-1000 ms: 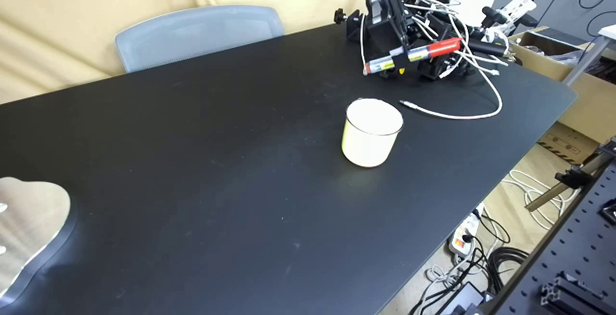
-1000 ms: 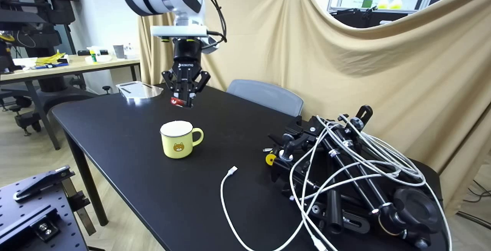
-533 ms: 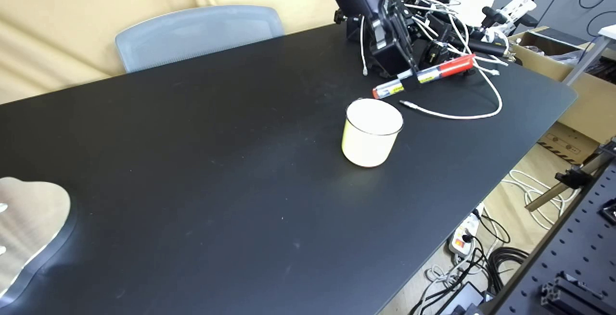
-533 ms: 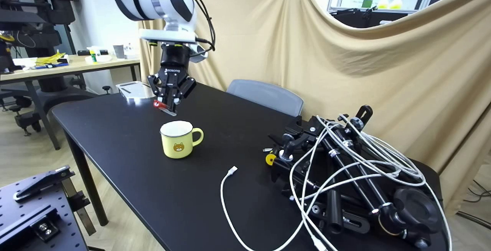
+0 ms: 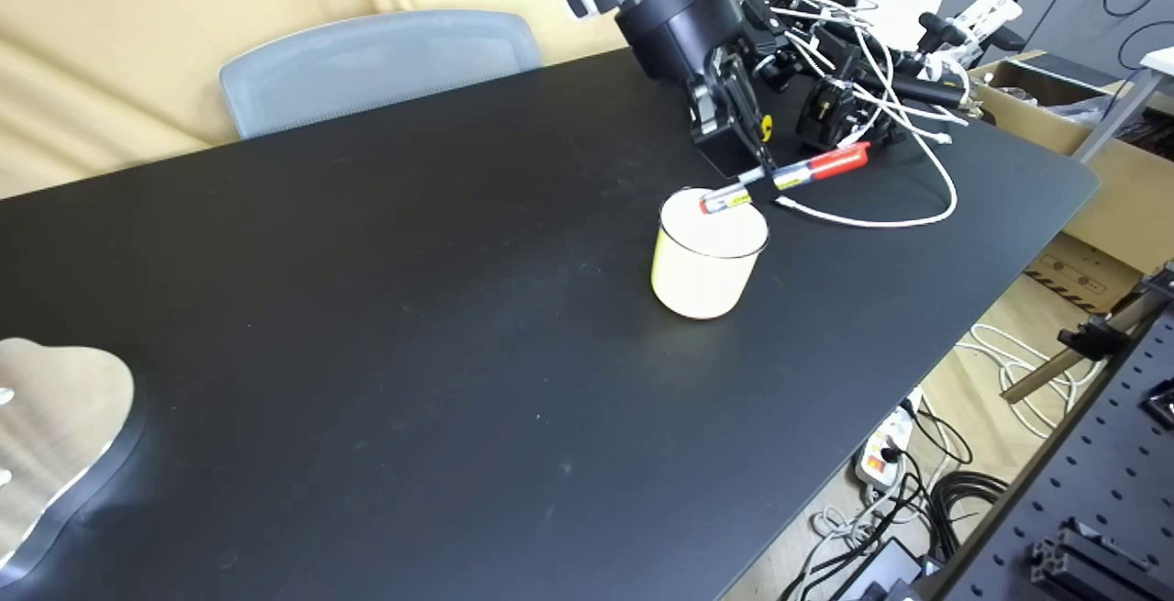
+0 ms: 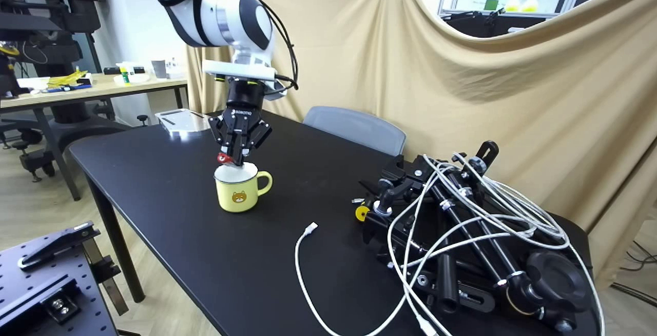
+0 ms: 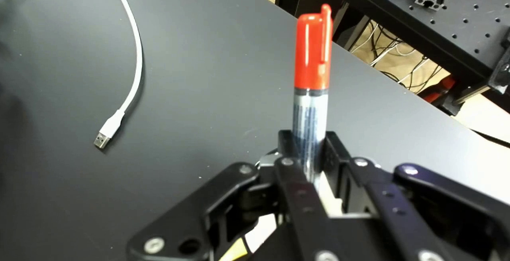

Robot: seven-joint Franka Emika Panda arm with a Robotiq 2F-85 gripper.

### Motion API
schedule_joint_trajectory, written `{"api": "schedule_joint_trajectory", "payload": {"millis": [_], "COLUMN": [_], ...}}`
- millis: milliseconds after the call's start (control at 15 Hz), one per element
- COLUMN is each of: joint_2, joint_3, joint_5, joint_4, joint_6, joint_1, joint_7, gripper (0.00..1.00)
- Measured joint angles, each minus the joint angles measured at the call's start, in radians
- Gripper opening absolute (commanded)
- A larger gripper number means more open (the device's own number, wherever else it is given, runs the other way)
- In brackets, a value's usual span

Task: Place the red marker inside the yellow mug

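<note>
My gripper (image 5: 763, 186) is shut on the red marker (image 5: 830, 163) around the middle of its whitish body. In the wrist view the gripper (image 7: 308, 145) has a finger on each side of the marker (image 7: 312, 53), whose red cap points away. The marker is tilted, cap end higher; its other end shows over the mouth of the yellow mug in an exterior view. The yellow mug (image 5: 702, 282) stands upright on the table. In an exterior view the gripper (image 6: 236, 160) is just above and behind the rim of the mug (image 6: 237, 195). In the wrist view the mug (image 7: 261, 229) is mostly hidden.
A white cable (image 6: 302, 269) lies on the black table (image 5: 413, 381), near the mug. Black stands with tangled cables (image 6: 441, 254) lie at one end. A metal plate (image 5: 64, 427) lies at the other end. A grey chair (image 5: 381, 69) stands at the far edge.
The gripper has come down to the mug with the marker held in it, and has tilted. The marker's end now overlaps the mug's mouth. The mug has not moved.
</note>
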Motion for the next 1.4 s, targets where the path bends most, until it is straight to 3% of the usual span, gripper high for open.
{"api": "schedule_joint_trajectory", "payload": {"millis": [467,533,600,667,1200,1400], "joint_2": [0.074,0.085,0.096,0.108,0.172,0.162], "joint_3": [0.000,0.000,0.000,0.000,0.000,0.000], "joint_5": [0.020,0.020,0.020,0.020,0.020,0.018], "joint_4": [0.067,0.081,0.096,0.110,0.202,0.210], "joint_6": [-0.038,-0.048,-0.057,-0.068,-0.098,-0.052], "joint_1": [-0.004,-0.003,-0.003,-0.002,-0.002,-0.002], "joint_7": [-0.041,-0.047,-0.051,-0.054,-0.076,-0.077], "gripper": [0.05,0.15,0.46,0.47,0.98,1.00]}}
